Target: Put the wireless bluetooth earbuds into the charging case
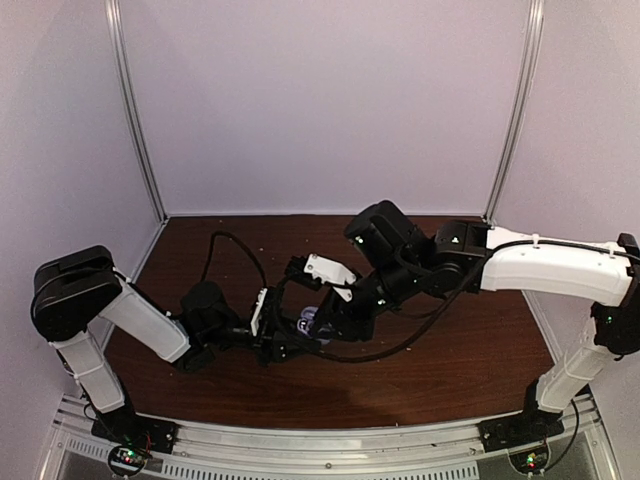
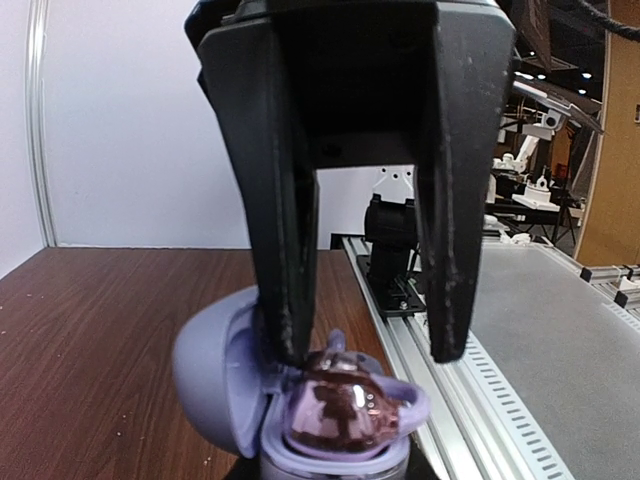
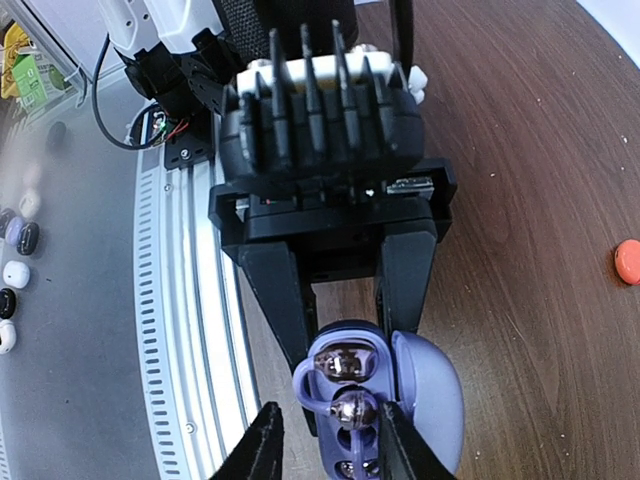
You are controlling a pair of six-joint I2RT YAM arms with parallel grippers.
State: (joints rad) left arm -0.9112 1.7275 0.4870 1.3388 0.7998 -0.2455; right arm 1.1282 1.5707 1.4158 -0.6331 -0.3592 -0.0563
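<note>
Earbuds (image 3: 340,366), Mia: where do they sit?

Both lie in the charging case (image 3: 428,388), Tom. They are two glossy, mirror-like domes in its tray, one above the other in the right wrist view. Each has a thin lilac loop curling off its side.

And the case itself?

It is a smooth, rounded lilac shell with its domed lid swung open to one side. It sits between the two arms over the dark, wood-grained table (image 3: 520,150).

What of the left end effector (image 2: 368,352)?

Its long, flat black fingers pinch the base of the case from both sides.

And the right end effector (image 3: 327,410)?

Its two tapered black tips stand apart, one on either side of the lower earbud. I can't tell whether they touch it.

Anything else?

A small orange-red disc (image 3: 627,262) lies on the table, well apart from the case.
</note>
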